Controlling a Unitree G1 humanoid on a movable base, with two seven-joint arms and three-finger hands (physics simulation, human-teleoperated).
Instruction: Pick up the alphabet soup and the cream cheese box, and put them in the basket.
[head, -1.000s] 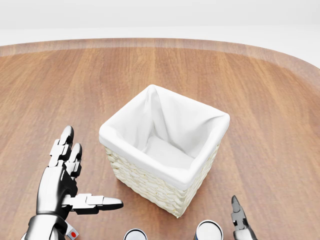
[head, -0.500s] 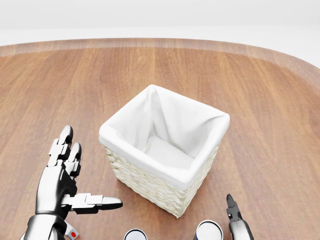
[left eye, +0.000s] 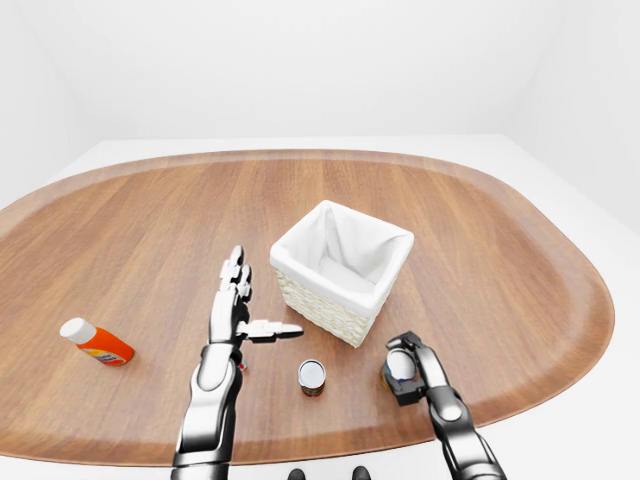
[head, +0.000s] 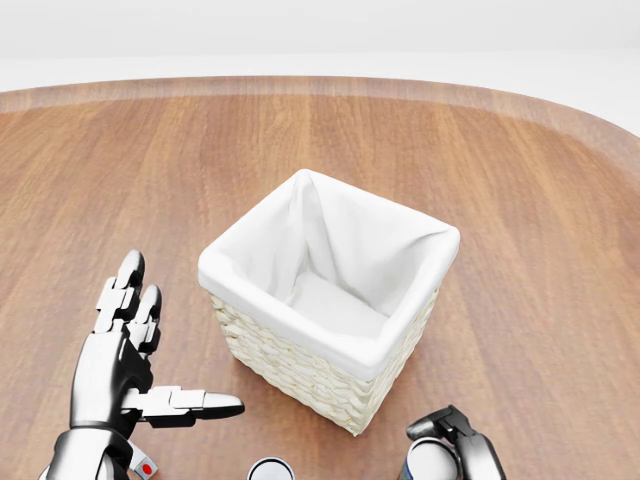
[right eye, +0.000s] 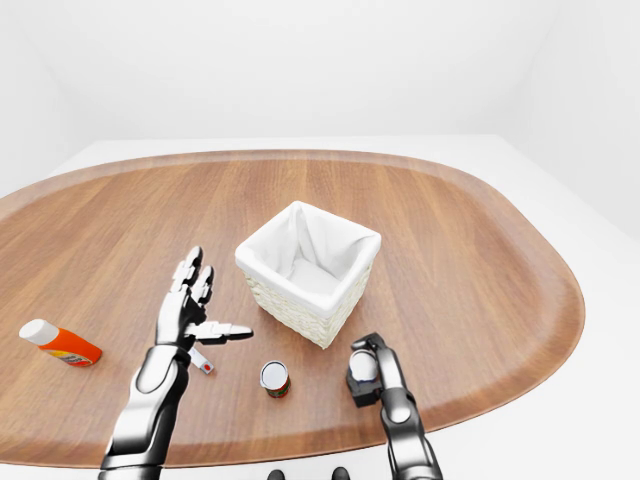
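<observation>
The basket is square, woven of pale wicker with a loose white cloth liner folded over its rim, and stands near the middle of the oval tabletop, nothing inside it. The tabletop is smooth wood with long straight grain and a rounded edge; around it the floor and walls are plain white.

Toward the near edge, just below the basket in the left-eye view, a small upright can with a silver lid and red label stands alone. To its right, the right hand, white with black joints, curls its fingers round a second cylindrical container with a pale top; I cannot read which product it is. The cream cheese box cannot be made out with certainty.

The left hand, jointed white and black, hovers spread beside the basket's left side, thumb pointing toward it, holding nothing.

Near the left edge lies an orange bottle with a white cap, tipped on its side.
</observation>
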